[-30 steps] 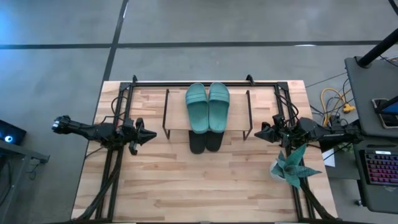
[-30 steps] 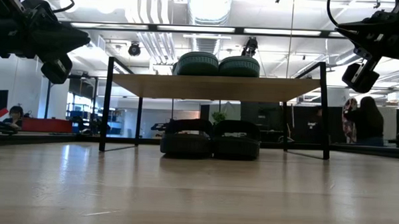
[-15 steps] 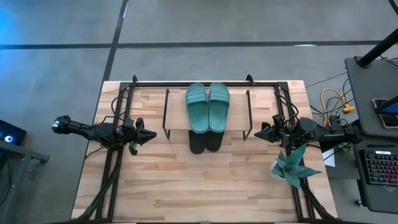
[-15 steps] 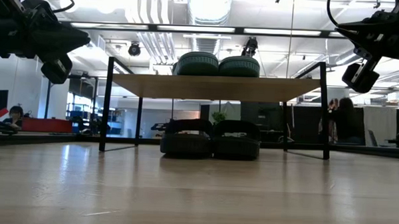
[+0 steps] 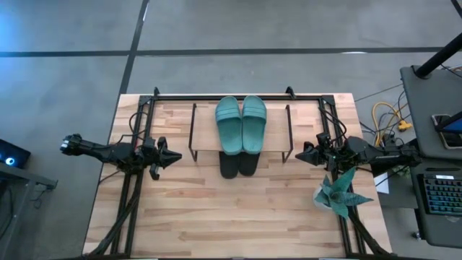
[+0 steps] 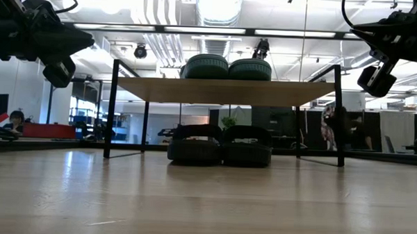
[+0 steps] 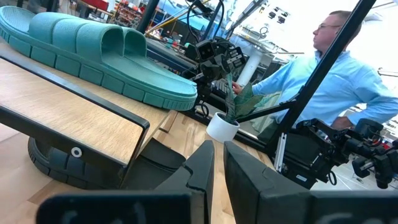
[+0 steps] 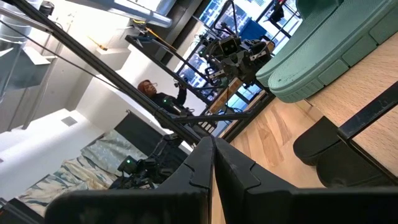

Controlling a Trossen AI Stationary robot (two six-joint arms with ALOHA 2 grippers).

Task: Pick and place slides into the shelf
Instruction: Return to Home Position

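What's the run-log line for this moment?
teal slides: on shelf top | black slides: under shelf | left gripper: shut, left of shelf | right gripper: shut, right of shelf

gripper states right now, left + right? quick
Left gripper: closed to a thin slit, holding nothing.
Right gripper: closed, holding nothing.

From above, the top board of the shelf (image 5: 206,133) hides most of the two black slides (image 5: 230,167) under it. In the low view, the left arm (image 6: 24,31) and right arm (image 6: 399,30) flanking the shelf are cut off above.
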